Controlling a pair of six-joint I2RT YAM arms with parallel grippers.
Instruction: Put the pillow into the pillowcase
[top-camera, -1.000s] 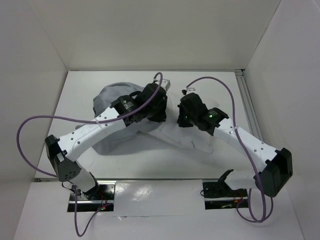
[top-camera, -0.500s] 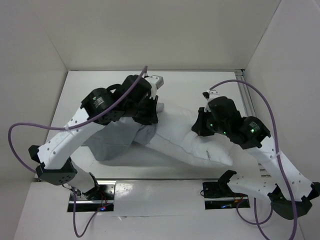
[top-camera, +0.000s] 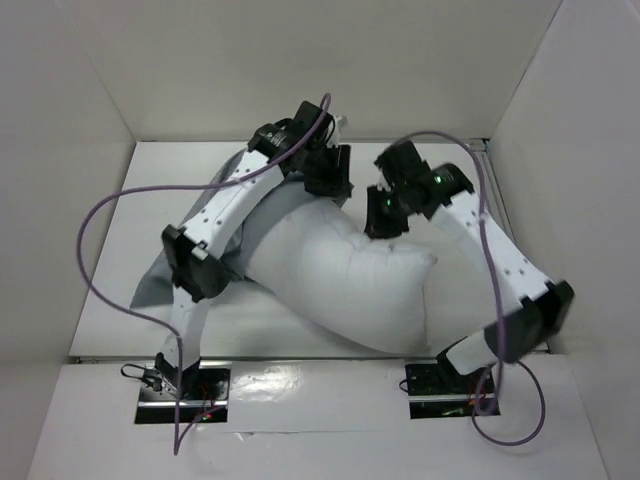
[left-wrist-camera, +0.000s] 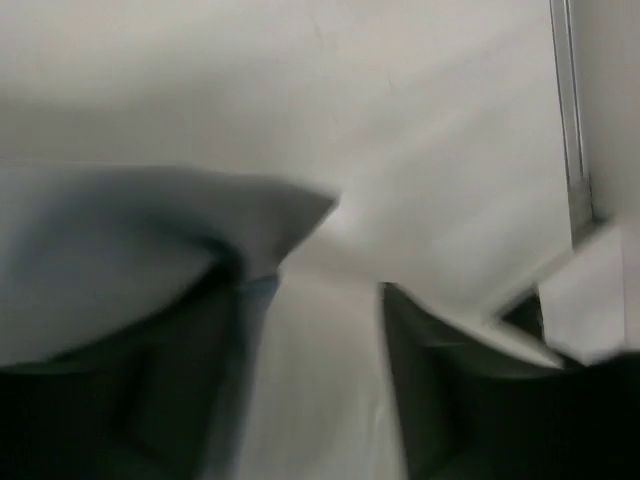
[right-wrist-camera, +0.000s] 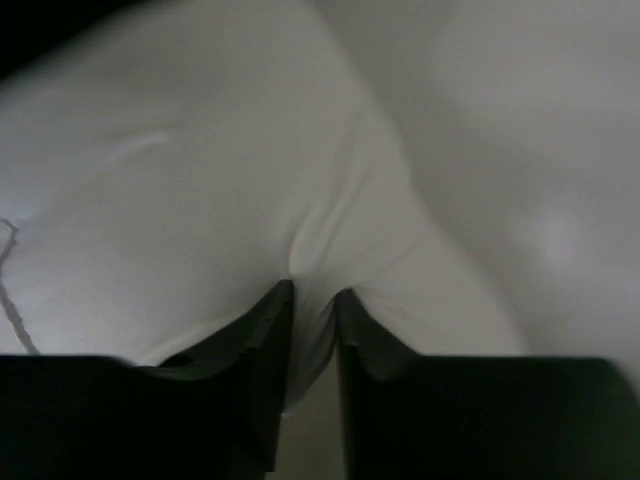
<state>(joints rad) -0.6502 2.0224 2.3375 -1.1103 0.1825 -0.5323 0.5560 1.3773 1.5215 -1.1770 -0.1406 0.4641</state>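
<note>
White tabletop (top-camera: 170, 175) under white walls: the pillow (top-camera: 350, 280) bulges mid-frame, its upper edge pinched in the right gripper (right-wrist-camera: 312, 295), likely to steer it. The left gripper (left-wrist-camera: 312, 285), jaws parted, has grey cloth draped over one finger. That cloth seems to be the pillowcase (top-camera: 150, 285), which trails to the lower left, perhaps to spread its mouth.

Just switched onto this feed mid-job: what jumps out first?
A plump white fabric pillow fills the middle of the white table, the right end effector pinching a fold of it. The thin grey cloth pillowcase lies crumpled at the left, partly under the left arm.
</note>
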